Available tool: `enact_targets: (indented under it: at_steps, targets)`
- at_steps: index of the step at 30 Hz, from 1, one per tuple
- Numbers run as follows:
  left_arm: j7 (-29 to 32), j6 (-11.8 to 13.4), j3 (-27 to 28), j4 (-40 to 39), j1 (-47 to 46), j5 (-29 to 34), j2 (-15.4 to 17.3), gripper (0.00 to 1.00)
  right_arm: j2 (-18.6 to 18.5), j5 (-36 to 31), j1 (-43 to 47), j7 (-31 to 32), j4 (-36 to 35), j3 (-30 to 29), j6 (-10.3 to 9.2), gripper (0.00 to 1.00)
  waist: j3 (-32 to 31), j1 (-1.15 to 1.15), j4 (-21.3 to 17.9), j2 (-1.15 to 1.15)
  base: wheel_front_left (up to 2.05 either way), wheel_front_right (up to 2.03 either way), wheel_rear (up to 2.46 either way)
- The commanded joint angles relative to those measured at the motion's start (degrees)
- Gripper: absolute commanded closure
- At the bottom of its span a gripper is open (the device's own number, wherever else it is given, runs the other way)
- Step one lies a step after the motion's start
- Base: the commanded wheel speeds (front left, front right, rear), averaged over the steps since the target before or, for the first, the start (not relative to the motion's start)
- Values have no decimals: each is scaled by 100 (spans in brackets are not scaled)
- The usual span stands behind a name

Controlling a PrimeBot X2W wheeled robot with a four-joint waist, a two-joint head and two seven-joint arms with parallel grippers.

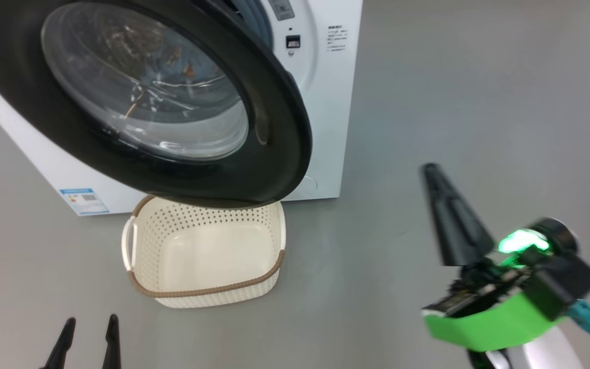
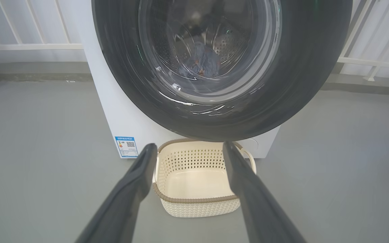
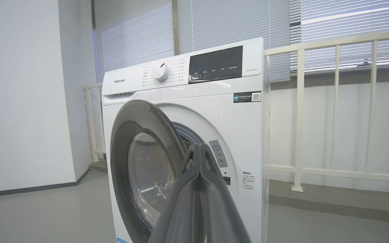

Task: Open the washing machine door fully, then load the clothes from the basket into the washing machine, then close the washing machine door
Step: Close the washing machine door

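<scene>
The grey floor (image 1: pixel 454 102) is carrying the washing machine (image 1: pixel 325 102), which is standing ahead of both jaws. The washing machine door (image 1: pixel 279 133) is hanging partly swung out, ahead and to the left of my right jaws. I am holding those pressed shut on nothing, fingers (image 1: pixel 451 215) together, probably as one stiff pusher for the door rim. I am holding my left jaws spread wide and empty, low, clear of the door's path. The basket (image 1: pixel 208 292) is sitting empty just beyond them. The clothes (image 2: pixel 203 62) are lying in the drum behind the glass, so closing appears to be the remaining step.
</scene>
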Motion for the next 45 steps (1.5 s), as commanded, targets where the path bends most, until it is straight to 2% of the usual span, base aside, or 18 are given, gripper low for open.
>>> enact_targets:
  at_steps: [1, 8, 13, 18, 23, 27, 33, 40, 45]
  targets:
    - [-36, -9, 160, -106, -284, -41, 77, 0, -49, -46, -260, -26, -181, 298, 9, 100, 39, 0, 64, 0, 0, 0, 0]
    - [-36, -9, -12, -72, -438, -98, 42, 0, -577, 179, -890, -26, 146, 1859, 9, 100, 181, 0, 355, 0, 0, 0, 0]
    - [-36, -9, -107, -60, -567, -151, 5, 0, -835, 485, -1241, 5, 772, 2727, 9, 100, 344, 0, 667, 0, 0, 0, 0]
    - [-36, -9, -322, -71, -828, -241, -32, 0, -967, 842, -1456, 188, 1444, 3293, 9, 100, 595, 0, 1032, 0, 0, 0, 0]
    - [-36, -9, -466, -85, -1051, -324, -52, 0, -1020, 939, -1648, 234, 1851, 3557, 9, 100, 896, 0, 1277, 0, 0, 0, 0]
    - [-36, -9, -615, -51, -1240, -390, -62, 0, -1037, 953, -1871, 209, 2191, 3543, 9, 100, 1219, 0, 1460, 0, 0, 0, 0]
    - [-36, -9, -730, -30, -1635, -468, -68, 0, -1049, 818, -2188, 146, 2588, 3050, 9, 100, 1643, 0, 1628, 0, 0, 0, 0]
    - [-36, -9, -854, -11, -1949, -623, -72, 0, -950, 497, -2599, 82, 2882, 2368, 9, 100, 2081, 0, 1578, 0, 0, 0, 0]
    - [-36, -9, -878, -30, -2094, -618, -72, 0, -660, 113, -2961, 26, 2999, 1684, 9, 100, 2368, 0, 1460, 0, 0, 0, 0]
